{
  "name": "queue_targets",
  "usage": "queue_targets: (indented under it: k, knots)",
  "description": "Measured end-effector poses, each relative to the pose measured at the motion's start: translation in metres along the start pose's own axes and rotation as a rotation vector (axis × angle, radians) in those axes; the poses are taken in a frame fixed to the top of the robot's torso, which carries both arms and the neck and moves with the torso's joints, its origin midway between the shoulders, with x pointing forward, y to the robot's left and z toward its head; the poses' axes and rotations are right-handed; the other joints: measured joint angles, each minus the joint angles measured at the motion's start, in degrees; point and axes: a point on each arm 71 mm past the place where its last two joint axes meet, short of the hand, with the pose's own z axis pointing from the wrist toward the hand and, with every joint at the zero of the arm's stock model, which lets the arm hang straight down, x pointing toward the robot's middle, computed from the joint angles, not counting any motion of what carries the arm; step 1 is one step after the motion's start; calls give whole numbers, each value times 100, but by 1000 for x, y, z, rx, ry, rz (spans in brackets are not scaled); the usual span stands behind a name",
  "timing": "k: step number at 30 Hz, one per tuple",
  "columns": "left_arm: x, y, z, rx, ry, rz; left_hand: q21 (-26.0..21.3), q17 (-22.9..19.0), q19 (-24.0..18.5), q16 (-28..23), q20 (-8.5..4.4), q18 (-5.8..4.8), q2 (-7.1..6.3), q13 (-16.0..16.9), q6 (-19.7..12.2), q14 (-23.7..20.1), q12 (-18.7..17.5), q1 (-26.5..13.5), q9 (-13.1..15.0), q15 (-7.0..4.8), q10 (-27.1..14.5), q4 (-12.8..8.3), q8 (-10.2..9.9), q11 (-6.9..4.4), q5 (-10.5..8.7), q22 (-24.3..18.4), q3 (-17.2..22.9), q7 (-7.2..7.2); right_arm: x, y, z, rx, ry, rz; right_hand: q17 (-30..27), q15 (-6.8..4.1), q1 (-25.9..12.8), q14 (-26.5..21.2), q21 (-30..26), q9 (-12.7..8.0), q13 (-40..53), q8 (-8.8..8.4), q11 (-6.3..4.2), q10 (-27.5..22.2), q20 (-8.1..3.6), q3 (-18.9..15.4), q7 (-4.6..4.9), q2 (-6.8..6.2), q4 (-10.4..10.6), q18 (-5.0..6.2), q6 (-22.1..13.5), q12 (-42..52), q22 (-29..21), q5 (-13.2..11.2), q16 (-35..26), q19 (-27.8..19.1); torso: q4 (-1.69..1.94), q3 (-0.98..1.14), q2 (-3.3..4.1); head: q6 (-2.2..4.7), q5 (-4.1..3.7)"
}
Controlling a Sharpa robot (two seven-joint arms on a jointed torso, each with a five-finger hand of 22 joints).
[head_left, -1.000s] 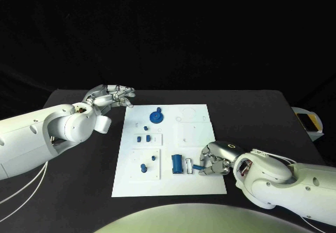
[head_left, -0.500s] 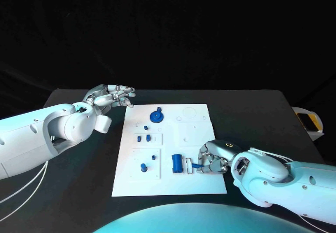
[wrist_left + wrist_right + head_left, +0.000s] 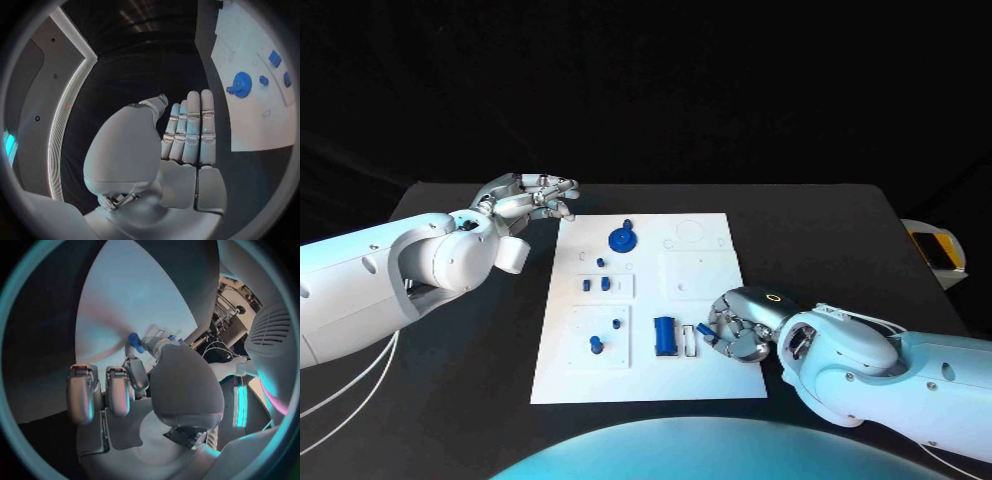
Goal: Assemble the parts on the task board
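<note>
Right hand (image 3: 740,335) low over the near right part of the white board (image 3: 711,385), fingers curled around a small blue peg (image 3: 134,338), pinched at the fingertips. Just beside that hand, toward the board's middle, a blue block (image 3: 666,336) lying in a slot. Left hand (image 3: 531,197) raised off the board's far left corner, fingers close together and straight, holding nothing. Nearest that idle hand, a round blue disc (image 3: 623,239); further toward the robot, a few small blue pieces (image 3: 597,284) sitting in recessed panels.

Step in hand, by the look of it: carrying or placing the pinched peg near the slot beside the blue block. Next move likely calling for a careful lowering into its seat, then release.

Hard to make out: peg's exact shape, mostly covered by fingers; the target hole, hidden beneath the right hand; whether the peg already touches the board, impossible to tell.
</note>
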Motion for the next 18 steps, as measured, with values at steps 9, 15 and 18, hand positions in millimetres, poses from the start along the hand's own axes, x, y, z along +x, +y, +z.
queue_targets:
  k: [9,15,18]
  knots:
    - [0,0,0,-1,2,0,0,0,0,0,0,0,0,-5,0,0,0,0,0,0,0,0,0,0,0,0,0,0,-6,0,-1,9,-7,17,0,0,-255,-1,0,0,0,3,0,0,0,196,-16,-37,-453,0,-25,0,-1,-46,0,0,1,-2,-1,3,-8]
    - [0,0,0,-2,2,0,0,-1,0,0,0,0,0,-5,0,0,0,0,0,0,0,0,0,0,0,0,0,0,-7,4,-1,10,-14,53,0,1,-467,-1,0,0,0,85,1,-1,0,408,-9,-79,-852,0,-32,-1,-1,-91,0,0,3,-1,1,-3,-5]
    - [1,0,0,-2,3,0,0,-1,0,0,0,0,0,-5,0,0,0,0,0,0,0,0,0,0,0,0,0,0,-7,6,0,9,-16,80,0,1,-554,-1,0,1,0,85,-10,10,0,444,-9,-89,-947,0,-32,-1,-1,-101,0,0,3,-2,1,-9,-2]
